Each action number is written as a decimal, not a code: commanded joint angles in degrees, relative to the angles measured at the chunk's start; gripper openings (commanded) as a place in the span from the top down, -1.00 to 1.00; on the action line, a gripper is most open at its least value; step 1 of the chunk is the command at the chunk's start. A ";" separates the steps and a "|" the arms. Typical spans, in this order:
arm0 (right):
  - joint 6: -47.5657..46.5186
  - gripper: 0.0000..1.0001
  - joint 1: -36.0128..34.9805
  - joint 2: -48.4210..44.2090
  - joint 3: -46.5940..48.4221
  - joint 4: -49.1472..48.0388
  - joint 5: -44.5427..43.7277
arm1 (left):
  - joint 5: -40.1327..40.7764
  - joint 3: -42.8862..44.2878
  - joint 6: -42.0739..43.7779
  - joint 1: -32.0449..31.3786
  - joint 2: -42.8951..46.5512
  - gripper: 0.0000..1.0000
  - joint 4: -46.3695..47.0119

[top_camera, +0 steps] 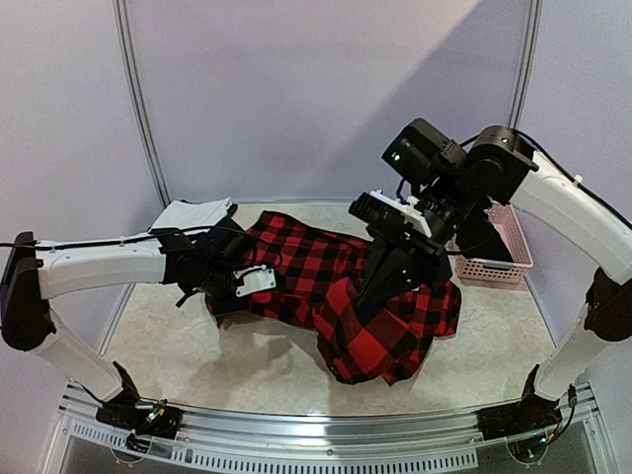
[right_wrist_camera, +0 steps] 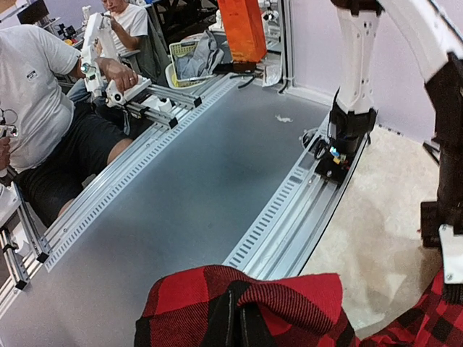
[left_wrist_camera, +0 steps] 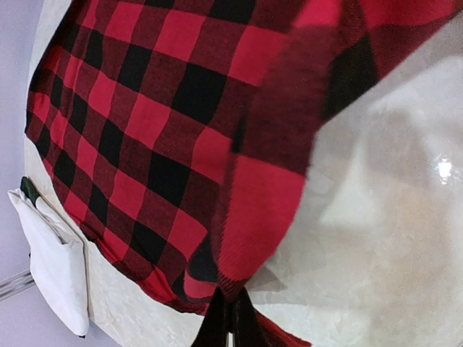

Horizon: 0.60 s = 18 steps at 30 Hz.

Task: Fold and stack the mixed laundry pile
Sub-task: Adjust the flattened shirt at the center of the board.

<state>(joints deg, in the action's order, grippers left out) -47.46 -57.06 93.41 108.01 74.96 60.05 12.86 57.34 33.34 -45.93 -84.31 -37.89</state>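
Mid-fold on the flannel shirt [top_camera: 316, 272], lying ctr-table: left gripper [left_wrist_camera: 230, 324] pinched shut on its hem, right gripper [right_wrist_camera: 233, 318] clamped on a raised flap, so next move prob. needs both carrying the edge across evenly.

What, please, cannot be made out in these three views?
- Right end effector: right wrist view, fingertips buried in the red-and-black checked flannel shirt.
- Left end effector: left wrist view, cut off by the bottom edge.
- Pink perforated plastic basket: top view, contents hidden by the right arm.
- Dark piece under the folded white cloth: left wrist view, only a sliver shows.
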 commanded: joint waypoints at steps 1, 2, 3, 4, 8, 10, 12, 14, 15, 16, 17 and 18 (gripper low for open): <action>-10.22 0.92 -0.35 2.74 -8.32 19.78 0.33 | -1.54 -4.46 -0.98 -2.39 4.21 0.97 -2.74; -10.85 0.92 -0.40 3.16 -10.74 18.61 -0.47 | -1.37 -5.15 -0.84 -2.63 4.61 0.97 -2.03; -10.75 0.92 -0.38 3.51 -13.29 16.76 -1.97 | -1.36 -5.32 -0.83 -2.73 4.57 0.97 -1.72; -9.51 0.92 -0.40 4.01 -15.53 14.00 -3.92 | -1.27 -5.13 -0.82 -2.73 4.15 0.97 -1.79; 0.51 0.96 -0.39 3.86 -24.76 -1.39 -14.22 | 0.46 -3.40 -0.52 -2.82 1.12 0.98 -3.02; 4.08 0.96 -0.39 3.72 -27.74 -6.15 -18.54 | 0.57 -3.18 -0.44 -3.00 0.42 0.98 -3.09; 5.15 0.92 -0.38 4.04 -28.86 -7.82 -20.56 | -0.19 -3.58 -0.47 -3.02 0.57 0.99 -2.82; 4.84 0.66 -0.39 4.76 -29.03 -7.14 -20.15 | -0.34 -4.32 -0.35 -3.02 1.06 0.99 -2.13; 4.00 0.44 -0.41 4.94 -29.00 -6.36 -19.50 | -0.19 -4.67 -0.24 -3.02 1.30 0.99 -1.71; 3.42 0.24 -0.14 5.02 -29.41 -6.99 -20.06 | -0.06 -4.85 -0.21 -3.02 1.53 0.99 -1.43; 4.14 0.12 0.62 4.83 -29.96 -8.05 -21.06 | -0.01 -4.89 -0.25 -3.02 1.64 1.00 -1.27; 4.33 0.09 1.94 4.01 -30.52 -8.69 -22.03 | 0.05 -4.83 -0.36 -3.02 1.69 0.99 -1.11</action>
<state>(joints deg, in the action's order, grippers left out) -44.10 -56.97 97.84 79.13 69.54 41.82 12.91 53.17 32.97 -48.01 -83.53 -39.70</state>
